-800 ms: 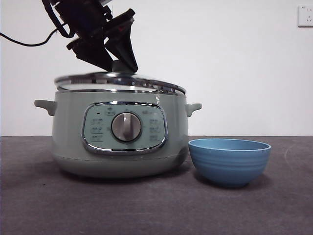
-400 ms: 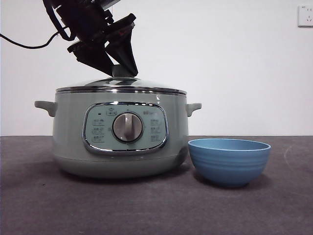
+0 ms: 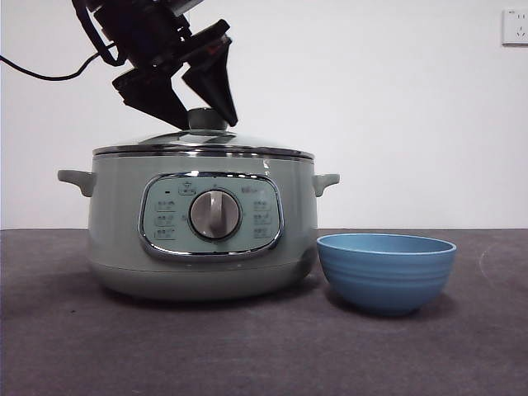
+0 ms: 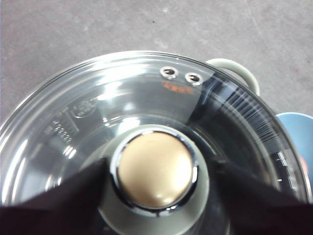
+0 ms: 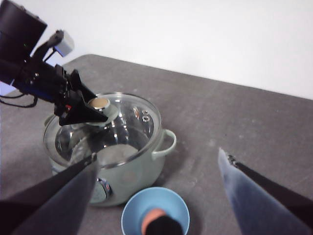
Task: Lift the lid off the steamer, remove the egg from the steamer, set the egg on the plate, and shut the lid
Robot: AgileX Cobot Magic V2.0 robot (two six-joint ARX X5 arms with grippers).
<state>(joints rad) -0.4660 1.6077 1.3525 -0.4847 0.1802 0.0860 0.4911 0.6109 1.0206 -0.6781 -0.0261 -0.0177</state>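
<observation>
The glass lid (image 3: pixel 203 145) sits flat on the pale green steamer (image 3: pixel 202 239). My left gripper (image 3: pixel 208 122) hangs over it, open, with one jaw on each side of the lid's knob (image 4: pixel 156 169) and a small gap to each. The right wrist view shows the same lid (image 5: pixel 110 132), the left gripper (image 5: pixel 90 115) and the blue plate (image 5: pixel 134 215) beside the steamer. An orange-brown egg (image 5: pixel 152 215) lies in the plate. My right gripper (image 5: pixel 156 155) is open, high above the plate. From the front, the plate (image 3: pixel 386 271) hides the egg.
The steamer's side handles (image 3: pixel 77 177) stick out left and right. Its control dial (image 3: pixel 214 214) faces the front camera. A black cable (image 3: pixel 41 73) trails from the left arm. Grey table surface (image 5: pixel 244 127) stretches behind and to the right of the plate.
The lid, raised and tilted a second ago, has come down flat onto the steamer. The left jaws then spread apart off the knob.
</observation>
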